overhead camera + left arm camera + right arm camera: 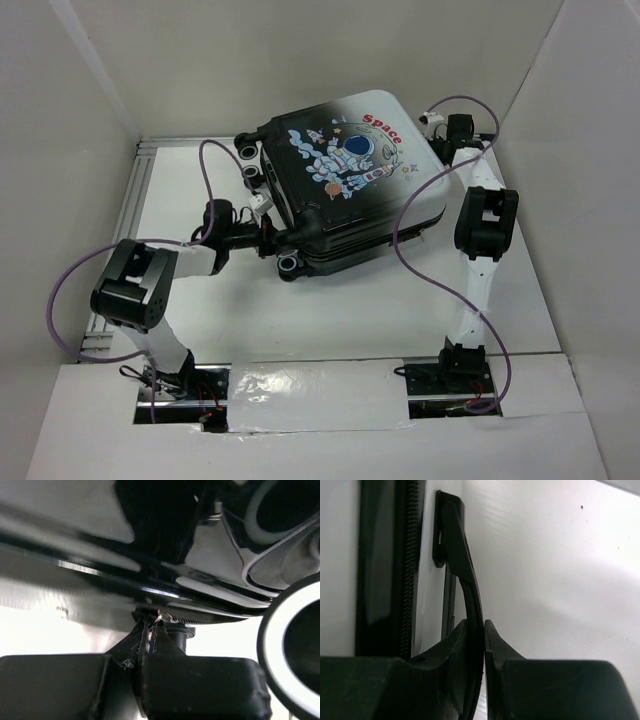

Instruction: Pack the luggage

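Evidently the step in hand is zipping up. The luggage (340, 190) lies shut, astronaut side up, on the middle-to-far part of the table (330, 320). It is turned so its wheels face left, and an arm sits at each end of the seam.

To do this well, each pull should be drawn along the line of the zipper rather than away from the shell. The wrist should turn as the track bends round a corner. A tug outward would likely slip the tab from the pads or drag the light case across the table. One arm steadying while the other travels seems the safer way.

The right gripper (484, 625) is at the middle of the case's right end. Its fingers (462, 645) are nipped on the case's black carry handle (457, 545), which lies flat between the pads with only its own thickness parting them. The zipper teeth (410, 555) run just to the left of the handle in the wrist view.

The left gripper (148, 630) is at the near left corner beside a wheel (292, 650). It is pressed fully together right at the seam. A small metal bit shows at its tips, probably a zipper pull, but whether it is truly caught I cannot tell.
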